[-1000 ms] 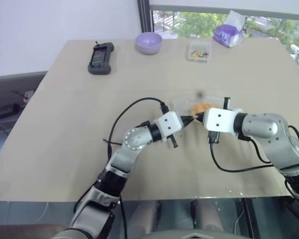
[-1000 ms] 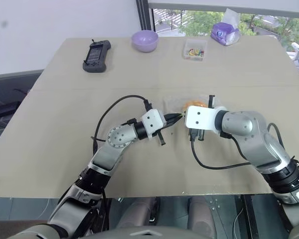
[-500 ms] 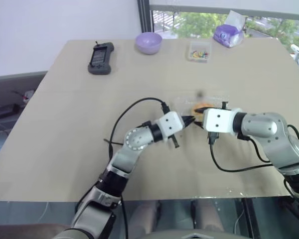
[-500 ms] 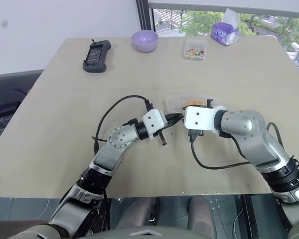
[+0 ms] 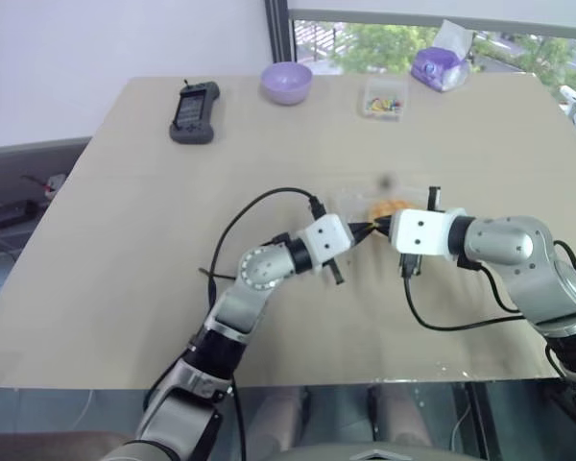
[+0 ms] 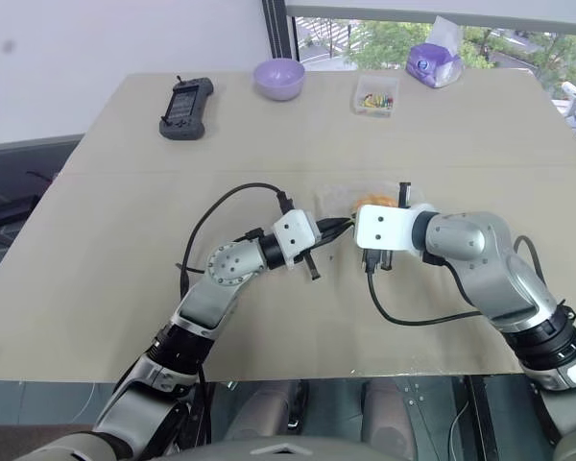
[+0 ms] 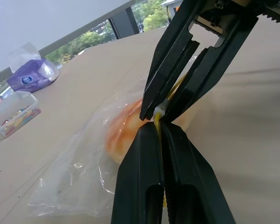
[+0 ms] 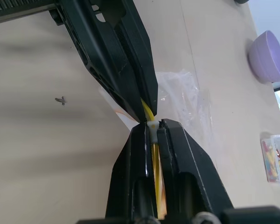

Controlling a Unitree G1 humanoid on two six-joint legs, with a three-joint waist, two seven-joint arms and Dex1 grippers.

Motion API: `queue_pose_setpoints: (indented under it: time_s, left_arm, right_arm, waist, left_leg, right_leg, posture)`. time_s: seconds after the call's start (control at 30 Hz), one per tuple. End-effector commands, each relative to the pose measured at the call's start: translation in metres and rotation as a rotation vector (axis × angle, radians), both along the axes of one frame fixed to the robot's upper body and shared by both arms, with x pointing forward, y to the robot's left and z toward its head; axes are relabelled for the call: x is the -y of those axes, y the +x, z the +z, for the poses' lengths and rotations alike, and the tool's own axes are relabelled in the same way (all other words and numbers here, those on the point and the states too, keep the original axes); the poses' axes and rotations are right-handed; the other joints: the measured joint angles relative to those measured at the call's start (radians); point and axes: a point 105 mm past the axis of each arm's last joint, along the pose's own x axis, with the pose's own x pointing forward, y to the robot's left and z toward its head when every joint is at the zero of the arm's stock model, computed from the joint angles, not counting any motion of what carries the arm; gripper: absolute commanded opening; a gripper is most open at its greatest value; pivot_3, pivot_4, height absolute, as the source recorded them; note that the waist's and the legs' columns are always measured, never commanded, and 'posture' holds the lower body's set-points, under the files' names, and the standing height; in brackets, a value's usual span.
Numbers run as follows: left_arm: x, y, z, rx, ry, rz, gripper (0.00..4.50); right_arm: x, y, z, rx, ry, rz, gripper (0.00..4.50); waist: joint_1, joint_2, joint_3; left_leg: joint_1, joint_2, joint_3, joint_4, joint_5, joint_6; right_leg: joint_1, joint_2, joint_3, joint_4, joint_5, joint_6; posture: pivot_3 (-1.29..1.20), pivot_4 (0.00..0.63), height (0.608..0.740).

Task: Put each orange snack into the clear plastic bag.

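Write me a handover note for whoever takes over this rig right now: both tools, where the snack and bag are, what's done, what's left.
Left tool: shut on the bag's yellow zip strip.
Right tool: shut on the same strip, tip to tip with the left one.
Bag: mid-table, held by its strip between the two tools, its body lying on the table.
Orange snack: already inside the bag.
Done: the one snack in sight is bagged.
Left: apparently sealing the zip, then letting go. No other orange snack in sight on the table.
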Motion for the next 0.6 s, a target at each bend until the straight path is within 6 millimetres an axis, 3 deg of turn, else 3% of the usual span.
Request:
queue_pose_setpoints:
  time_s: [0.03, 0.4, 0.6]
  left_arm:
    - [0.005, -0.004, 0.008, 0.028, -0.021, -0.023, 0.00]
    - [-0.001, -0.002, 0.007, 0.030, -0.019, 0.006, 0.00]
    - [-0.017, 0.010, 0.009, 0.049, -0.006, 0.079, 0.00]
  right_arm:
    - [0.002, 0.001, 0.019, 0.075, 0.005, 0.002, 0.07]
    - [0.018, 0.005, 0.015, 0.066, -0.025, -0.053, 0.07]
    - [0.039, 0.006, 0.012, 0.056, -0.051, -0.116, 0.07]
  waist:
    - [0.000, 0.000, 0.000]
    - [0.000, 0.000, 0.000]
    - [0.001, 0.000, 0.000]
  left_leg:
    - [0.000, 0.000, 0.000, 0.000, 0.000, 0.000]
    - [0.000, 0.000, 0.000, 0.000, 0.000, 0.000]
    - [0.000, 0.000, 0.000, 0.000, 0.000, 0.000]
  right_leg:
    - [0.000, 0.000, 0.000, 0.000, 0.000, 0.000]
    - [0.000, 0.000, 0.000, 0.000, 0.000, 0.000]
    - [0.000, 0.000, 0.000, 0.000, 0.000, 0.000]
  posture:
    - [0.00, 0.150, 0.740]
    - [0.00, 0.150, 0.740]
    - [0.00, 0.150, 0.740]
